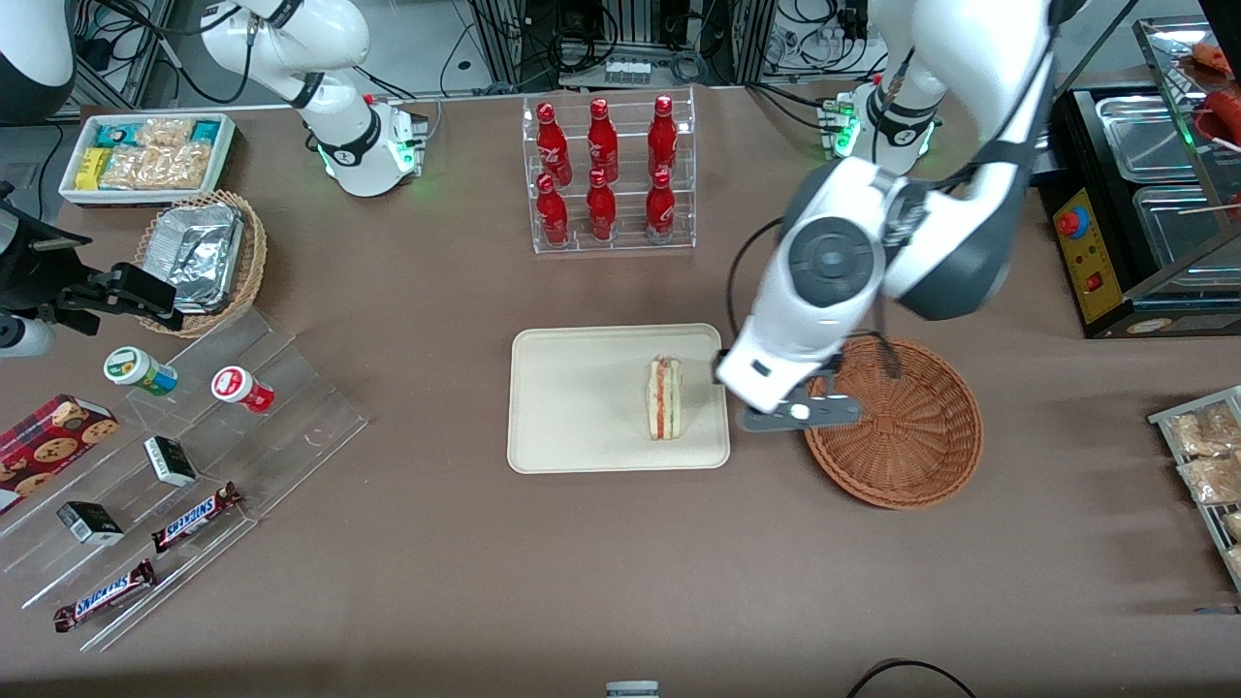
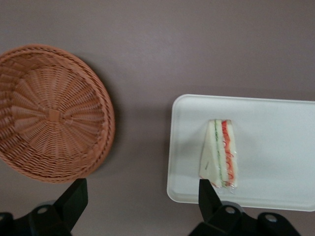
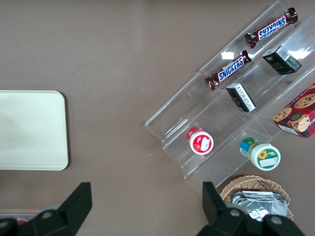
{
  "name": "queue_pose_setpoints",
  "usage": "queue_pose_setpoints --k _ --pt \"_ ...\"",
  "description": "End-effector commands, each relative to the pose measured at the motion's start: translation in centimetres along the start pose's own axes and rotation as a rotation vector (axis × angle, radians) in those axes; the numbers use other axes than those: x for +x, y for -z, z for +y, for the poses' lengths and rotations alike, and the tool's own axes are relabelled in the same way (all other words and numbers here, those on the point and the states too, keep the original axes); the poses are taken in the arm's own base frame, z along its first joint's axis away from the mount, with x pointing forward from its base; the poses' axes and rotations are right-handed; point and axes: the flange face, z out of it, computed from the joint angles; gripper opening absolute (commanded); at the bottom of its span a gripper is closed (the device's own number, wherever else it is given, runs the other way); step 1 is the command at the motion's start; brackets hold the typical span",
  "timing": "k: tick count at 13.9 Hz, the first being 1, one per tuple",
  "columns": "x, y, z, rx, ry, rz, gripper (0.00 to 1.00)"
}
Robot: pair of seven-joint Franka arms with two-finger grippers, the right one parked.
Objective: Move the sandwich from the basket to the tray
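The sandwich (image 1: 665,397) lies on the tray (image 1: 582,407), near the tray's short edge that faces the basket (image 1: 906,441); nothing holds it, and its wrap touches only the tray floor. Its long axis runs along that short edge, from the side nearer the front camera toward the side nearer the bottle rack (image 1: 609,174); the red and green filling stripes follow the same line. In the left wrist view the sandwich (image 2: 220,155) shows its narrow tip pointing away from the fingers (image 2: 209,196), and the wide end appears just beside one fingertip.

The gripper (image 1: 780,412) hangs above the gap between tray and basket, over the basket's rim nearest the tray; its fingers are spread wide and carry nothing. The basket (image 2: 51,113) is empty, its woven bottom fully visible.

So I judge the task as done in substance: the sandwich is out of the basket and rests in the tray. From the fingers, the sandwich lies sideways toward the parked arm's end of the surface; the working arm is the nearer one to it. What remains, I think, is only to move away; the fingers are already lifted well clear of the wrap.
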Motion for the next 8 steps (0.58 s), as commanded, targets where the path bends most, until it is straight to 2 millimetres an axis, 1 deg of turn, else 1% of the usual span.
queue_pose_setpoints --k 1,3,4,5,6,7,8 --pt "0.2 0.7 -2.6 0.032 -0.05 -0.025 0.99" --pt "1.5 2.2 -6.2 0.008 -0.14 -0.02 0.99" --pt "2.5 2.7 -8.9 -0.017 -0.17 -0.025 0.99" --pt "2.8 3.0 -10.8 -0.026 -0.198 -0.054 0.99" --pt "2.5 3.5 -11.4 -0.014 -0.218 -0.061 0.99" --pt "2.5 4.3 -12.6 -0.004 -0.205 -0.055 0.99" --pt "2.8 4.8 -15.3 0.015 -0.172 -0.063 0.99"
